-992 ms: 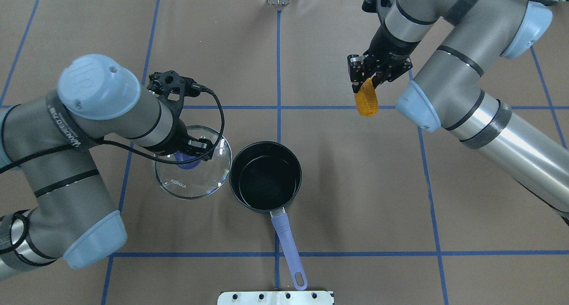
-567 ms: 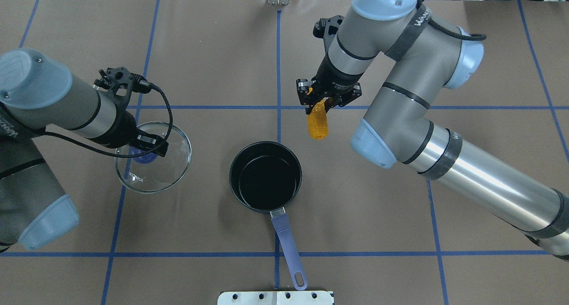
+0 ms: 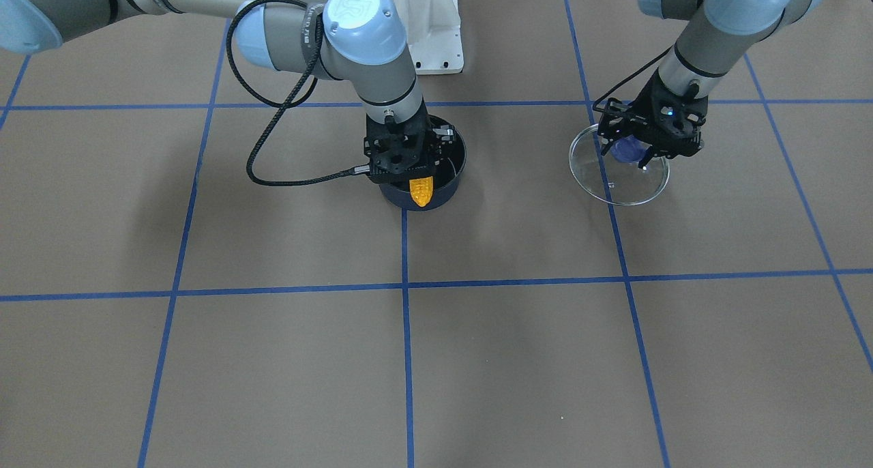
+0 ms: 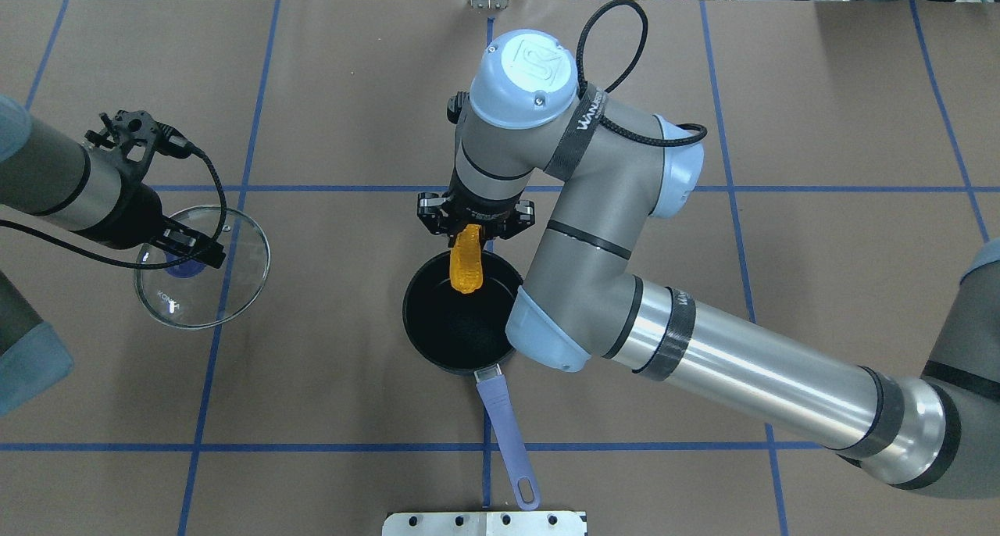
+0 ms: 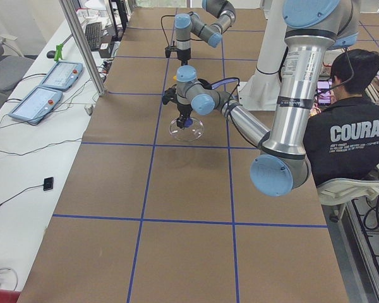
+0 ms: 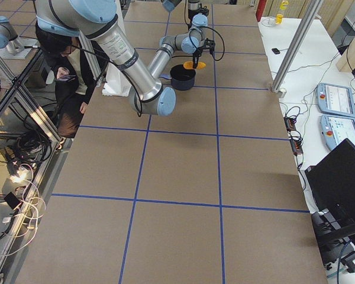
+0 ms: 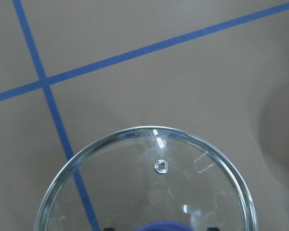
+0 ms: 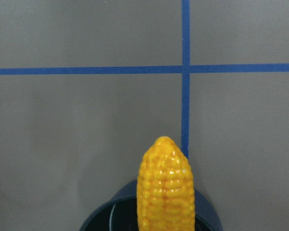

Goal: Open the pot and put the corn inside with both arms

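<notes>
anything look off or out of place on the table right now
Nothing stands out. The pot sits upright and uncovered, the corn hangs from the right gripper over the pot's far rim, and the left gripper holds the glass lid by its knob, off to the side. No spills or damage show.

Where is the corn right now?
In the overhead view, the corn hangs from the right gripper near the centre, over the far rim of the open pot, not yet inside.
</notes>
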You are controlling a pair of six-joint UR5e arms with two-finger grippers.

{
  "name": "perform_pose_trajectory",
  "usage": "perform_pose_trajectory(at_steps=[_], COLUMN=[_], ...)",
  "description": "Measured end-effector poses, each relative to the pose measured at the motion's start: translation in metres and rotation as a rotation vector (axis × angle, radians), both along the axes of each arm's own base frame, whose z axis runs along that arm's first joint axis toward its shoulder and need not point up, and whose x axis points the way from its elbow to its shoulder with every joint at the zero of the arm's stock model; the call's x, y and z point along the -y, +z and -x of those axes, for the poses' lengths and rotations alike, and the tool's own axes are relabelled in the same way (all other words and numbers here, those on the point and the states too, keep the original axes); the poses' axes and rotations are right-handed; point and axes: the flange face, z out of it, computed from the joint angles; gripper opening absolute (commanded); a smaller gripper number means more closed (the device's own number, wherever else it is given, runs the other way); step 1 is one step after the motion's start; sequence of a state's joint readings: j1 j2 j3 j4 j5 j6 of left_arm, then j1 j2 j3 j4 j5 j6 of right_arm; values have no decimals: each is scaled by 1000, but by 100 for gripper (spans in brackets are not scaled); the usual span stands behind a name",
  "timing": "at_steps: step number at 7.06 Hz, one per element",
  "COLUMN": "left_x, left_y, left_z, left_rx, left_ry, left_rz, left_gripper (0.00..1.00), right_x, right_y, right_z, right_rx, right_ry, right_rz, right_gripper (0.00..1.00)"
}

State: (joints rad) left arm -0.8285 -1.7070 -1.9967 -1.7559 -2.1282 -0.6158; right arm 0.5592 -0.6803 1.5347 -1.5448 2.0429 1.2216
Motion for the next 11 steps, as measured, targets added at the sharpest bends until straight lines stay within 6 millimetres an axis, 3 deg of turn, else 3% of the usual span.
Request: perform_pose_trajectory(at_steps=[2,6,7,11], left_x=[8,28,31,38], left_y=[16,35,39,64], left_z=[19,44,47,58], left_rx=[-8,-13,-9,22], left_ry=[7,13,13,41], left_rz=[-1,9,10,-13], left_gripper=[53,53,54,55], right_x=[-19,-33,-35,-45], right_y=[2,26,30,16], right_z=[18,24,24,6], right_rx=[-11,-35,-37,3], right_ry=[-16,-31,-33,-23], right_rz=[0,9,9,-26], right_gripper=[0,4,99,100])
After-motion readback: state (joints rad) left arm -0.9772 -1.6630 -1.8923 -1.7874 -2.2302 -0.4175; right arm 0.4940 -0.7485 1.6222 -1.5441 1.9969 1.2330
